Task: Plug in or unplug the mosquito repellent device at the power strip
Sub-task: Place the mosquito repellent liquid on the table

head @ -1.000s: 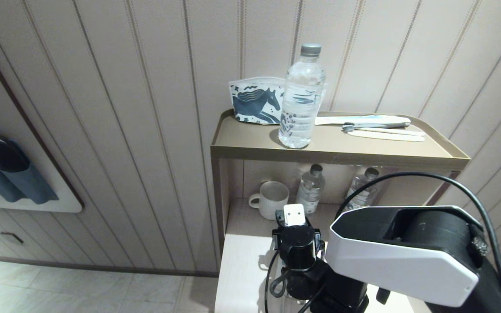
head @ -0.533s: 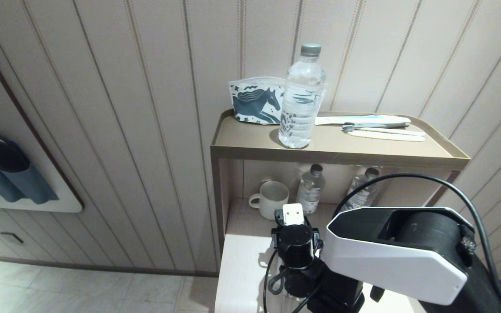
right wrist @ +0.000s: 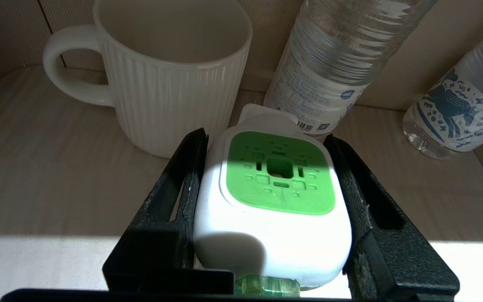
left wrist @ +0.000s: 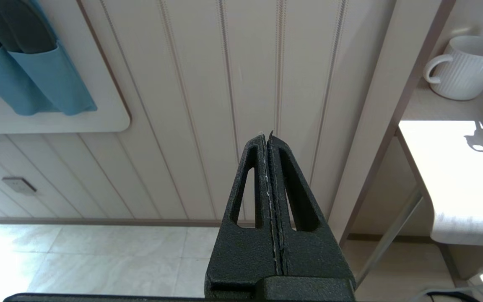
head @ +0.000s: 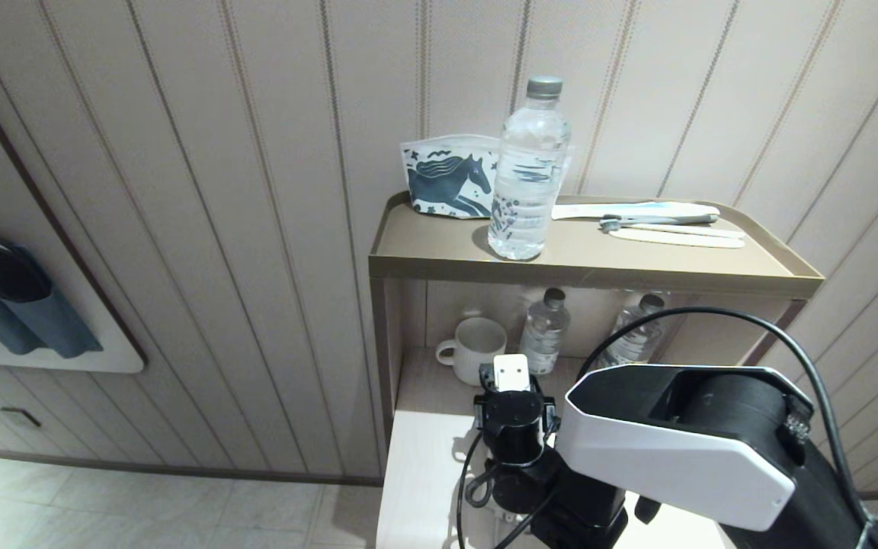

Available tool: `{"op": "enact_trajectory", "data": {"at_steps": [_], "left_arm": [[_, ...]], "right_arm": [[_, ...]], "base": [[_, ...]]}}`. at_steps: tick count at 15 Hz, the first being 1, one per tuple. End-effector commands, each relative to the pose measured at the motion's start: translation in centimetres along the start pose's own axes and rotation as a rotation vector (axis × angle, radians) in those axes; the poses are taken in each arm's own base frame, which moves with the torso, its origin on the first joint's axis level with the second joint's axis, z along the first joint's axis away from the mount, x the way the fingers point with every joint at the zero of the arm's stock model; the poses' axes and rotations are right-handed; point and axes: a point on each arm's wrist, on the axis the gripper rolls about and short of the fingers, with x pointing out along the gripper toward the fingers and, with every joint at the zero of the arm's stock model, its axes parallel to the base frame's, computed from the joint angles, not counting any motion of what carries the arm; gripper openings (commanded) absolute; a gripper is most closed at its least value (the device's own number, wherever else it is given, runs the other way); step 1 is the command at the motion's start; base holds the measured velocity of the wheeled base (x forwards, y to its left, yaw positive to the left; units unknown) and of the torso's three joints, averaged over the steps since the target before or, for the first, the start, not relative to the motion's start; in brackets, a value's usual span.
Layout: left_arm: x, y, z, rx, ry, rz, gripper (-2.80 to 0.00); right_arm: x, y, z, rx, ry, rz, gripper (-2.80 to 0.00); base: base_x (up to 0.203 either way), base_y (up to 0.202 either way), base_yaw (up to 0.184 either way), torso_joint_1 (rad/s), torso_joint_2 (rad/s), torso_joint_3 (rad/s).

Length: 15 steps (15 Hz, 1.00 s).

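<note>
White plastic fills the right claw (right wrist: 273, 205): you have the mosquito repellent device (right wrist: 273, 209) pinched by the 2 flanks of its head, 1 finger on each side, with the green vented top facing the wrist camera and the green liquid bottle just peeking out beneath, nearest the wrist. So the device's long axis runs along the claw's own reach, bottle toward the palm, head toward the fingertips. A white tab pokes out beyond the head on the far side; the metal prongs themselves are not visible.

Straight ahead of the claw, close by, stand the ribbed mug (right wrist: 170, 75) and a water bottle (right wrist: 329, 63), with a second water bottle (right wrist: 459, 109) off to the side. All 3 sit on the lower shelf (right wrist: 48, 167), below the claw. From the head view the right claw (head: 511, 375) sits well in over that shelf, just short of the mug.

What your next move turns on is the power strip, and no view shows it. You cannot tell which way it lies from the claw, so you cannot yet line anything up with a socket.

Your left claw (left wrist: 268, 140) hangs well off to the side with its fingers pressed together, empty, pointed at the wall panelling. The right arm is plainly the nearer one.
</note>
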Motion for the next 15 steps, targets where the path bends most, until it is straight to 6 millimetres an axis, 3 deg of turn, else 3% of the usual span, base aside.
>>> {"op": "enact_trajectory", "data": {"at_steps": [1, 11, 12, 15], "left_arm": [[0.01, 0.0, 0.0, 0.001, 0.001, 0.0, -2.8], [0.01, 0.0, 0.0, 0.001, 0.001, 0.0, -2.8], [0.01, 0.0, 0.0, 0.002, 0.001, -0.001, -2.8], [0.01, 0.0, 0.0, 0.0, 0.001, 0.0, -2.8]], "right_arm": [[0.16, 0.0, -0.16, 0.004, -0.008, -0.009, -2.8], [-0.07, 0.21, -0.36, -0.02, -0.035, -0.016, -2.8], [-0.07, 0.2, -0.24, -0.018, -0.036, -0.018, 0.0], [-0.16, 0.05, 0.12, -0.014, -0.039, -0.023, 0.0]], "base": [[0.0, 0.0, 0.0, 0.0, 0.0, 0.0], [0.0, 0.0, 0.0, 0.0, 0.0, 0.0], [0.0, 0.0, 0.0, 0.0, 0.0, 0.0], [0.0, 0.0, 0.0, 0.0, 0.0, 0.0]]}}
